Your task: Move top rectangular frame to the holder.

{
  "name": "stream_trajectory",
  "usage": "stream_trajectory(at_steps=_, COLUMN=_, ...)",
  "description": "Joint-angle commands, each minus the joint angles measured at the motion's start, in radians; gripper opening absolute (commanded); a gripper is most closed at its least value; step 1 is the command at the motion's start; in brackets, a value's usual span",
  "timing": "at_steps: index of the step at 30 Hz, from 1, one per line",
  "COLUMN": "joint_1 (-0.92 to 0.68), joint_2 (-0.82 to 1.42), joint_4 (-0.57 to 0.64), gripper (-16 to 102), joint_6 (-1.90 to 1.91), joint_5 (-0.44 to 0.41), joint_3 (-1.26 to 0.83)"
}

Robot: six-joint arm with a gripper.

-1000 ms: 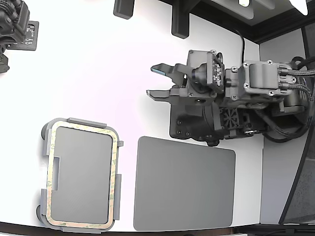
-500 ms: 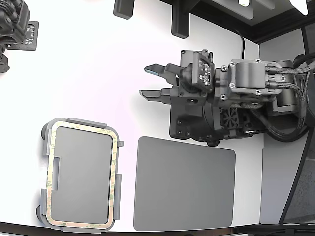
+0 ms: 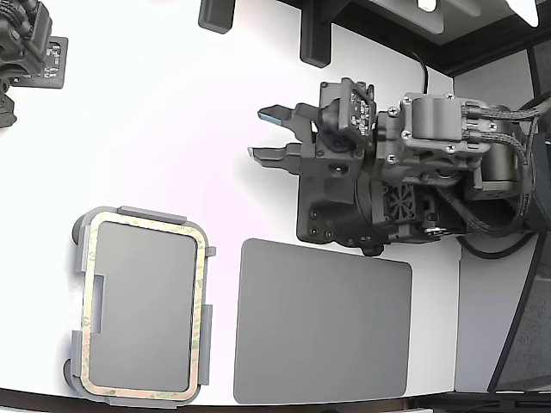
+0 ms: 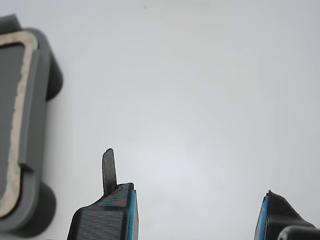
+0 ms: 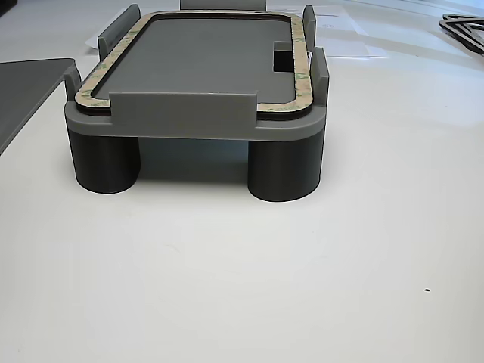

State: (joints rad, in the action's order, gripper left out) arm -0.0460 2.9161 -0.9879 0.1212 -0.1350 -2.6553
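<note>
Exterior view, seen from above. The pincer (image 3: 267,133) hangs over the bare white surface (image 3: 172,112), its jaws spread wide and holding nothing; the wrist view confirms this, showing only white surface between the two blue-lined fingertips (image 4: 129,210). The top rectangular frame (image 3: 200,284), a thin beige-tan band with greenish mottling, lies at about 7 o'clock from the pincer and well apart from it, toward the lower part of the exterior view's left. Its long axis runs from 12 to 6 o'clock in this view, roughly square to the direction in which the jaws point, which is toward 9 o'clock. The frame already sits seated within the raised edge tabs of the holder (image 3: 152,214), a grey tray on short round legs, as the other view shows with the frame (image 5: 121,49) flush on the holder (image 5: 181,113). The dark grey mat (image 3: 323,323) lies at 5 to 6 o'clock from the pincer, just beside the holder. No second frame can be told apart on the holder. Judged from this layout, any approach to the frame calls for travel toward 7 o'clock.
</note>
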Motion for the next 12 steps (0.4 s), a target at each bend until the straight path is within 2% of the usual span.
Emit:
stream_trajectory(at_steps=1, joint_1=0.018, joint_2=0.038, joint_4=0.005, gripper=100, joint_6=0.014, joint_5=-0.029, joint_3=0.021)
stream_trajectory(at_steps=12, joint_1=0.018, joint_2=0.038, joint_4=0.014, gripper=100, joint_6=0.018, joint_5=-0.04, joint_3=0.018)
